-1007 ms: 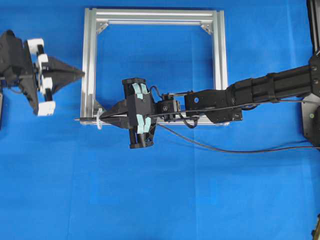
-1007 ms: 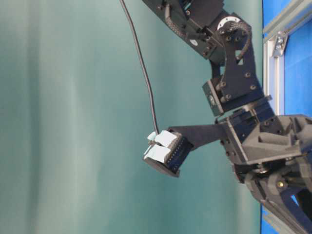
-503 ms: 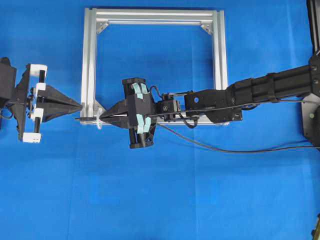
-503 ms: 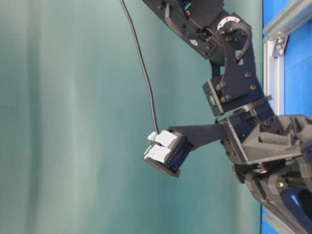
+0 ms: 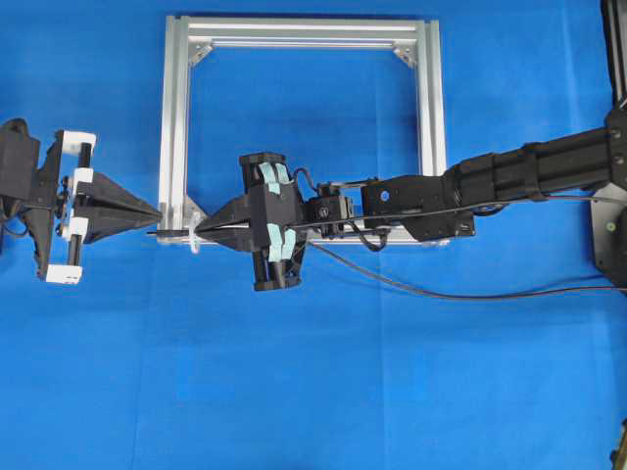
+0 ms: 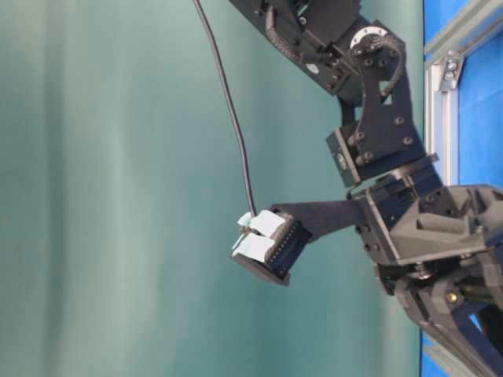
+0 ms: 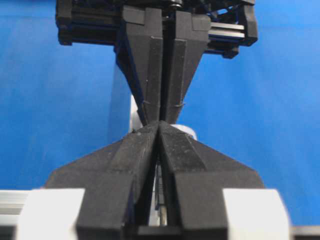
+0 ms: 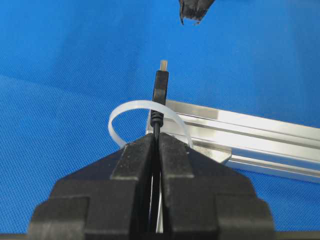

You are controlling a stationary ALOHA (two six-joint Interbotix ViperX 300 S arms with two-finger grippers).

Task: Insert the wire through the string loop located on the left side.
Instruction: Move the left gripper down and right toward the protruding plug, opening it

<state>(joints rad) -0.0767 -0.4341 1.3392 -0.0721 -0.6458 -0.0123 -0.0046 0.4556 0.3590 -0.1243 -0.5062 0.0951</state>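
My right gripper (image 5: 200, 231) is shut on the wire (image 5: 172, 233) just behind its plug. In the right wrist view the plug (image 8: 161, 87) pokes forward through the string loop (image 8: 120, 113), a white band tied to the silver frame (image 8: 250, 131). From overhead the loop (image 5: 194, 241) sits at the frame's (image 5: 176, 117) near left corner. My left gripper (image 5: 158, 210) is shut with nothing in it. It points tip to tip at the right gripper (image 8: 156, 138), a little apart from the plug's end. In the left wrist view its fingertips (image 7: 150, 137) meet right before the right fingers (image 7: 150, 75).
The wire trails right across the blue cloth (image 5: 441, 293) and off the table's right edge. The right arm (image 5: 509, 176) reaches across the frame's near bar. A black mount (image 5: 609, 230) stands at the right edge. Blue cloth lies open in the near half.
The left gripper moved level from beside the frame's left bar toward the right gripper. The right gripper and wire have stayed still.
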